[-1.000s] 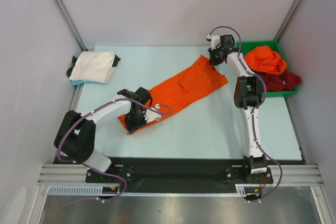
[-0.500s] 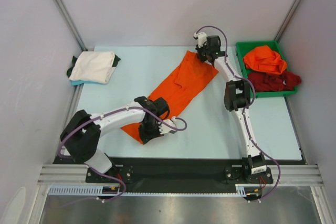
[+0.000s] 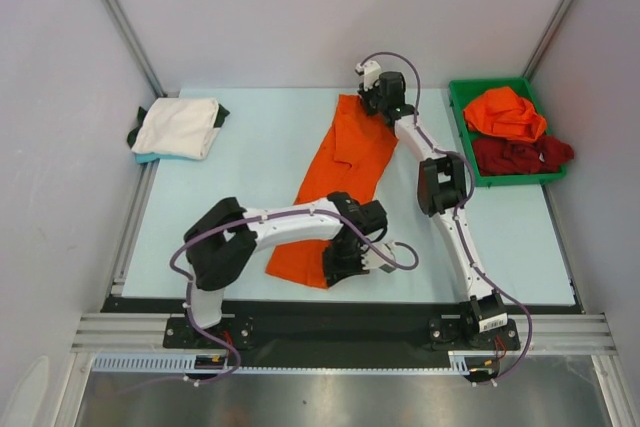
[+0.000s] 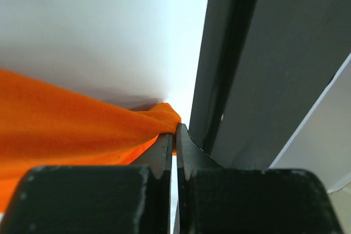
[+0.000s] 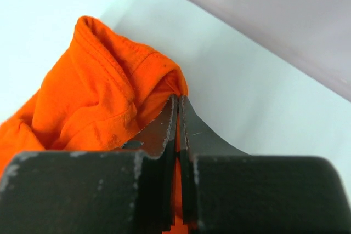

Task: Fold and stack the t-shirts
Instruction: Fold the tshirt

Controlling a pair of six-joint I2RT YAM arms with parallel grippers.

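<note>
Viewing the table [image 3: 240,197] from above, we find the stretched orange t-shirt [image 3: 340,172] laid out as a long strip near the centre. It runs from the far edge toward the near edge and leans to the left at its near end.

The left gripper [image 3: 352,259] sits at the near right corner of this strip. In the left wrist view, its jaws are pressed together, with a bunched corner of orange cloth pinched between the tips.

The right gripper [image 3: 373,97] sits at the far right corner of the same shirt, close to the back wall. In the right wrist view, its jaws are likewise clamped together on a fold of orange cloth with a stitched hem. The shirt spans between the two grippers.

A folded white t-shirt [image 3: 180,127] lies at the far left corner of the table, on top of dark and light-blue cloth whose edges show beneath it. We cannot tell what those lower items are.

A green bin [image 3: 459,127] stands at the far right corner, well apart from the white shirt. It holds a crumpled orange t-shirt [image 3: 505,112] toward the back and a dark red t-shirt [image 3: 520,155] toward the front. The dark red one hangs over the bin's right rim.
</note>
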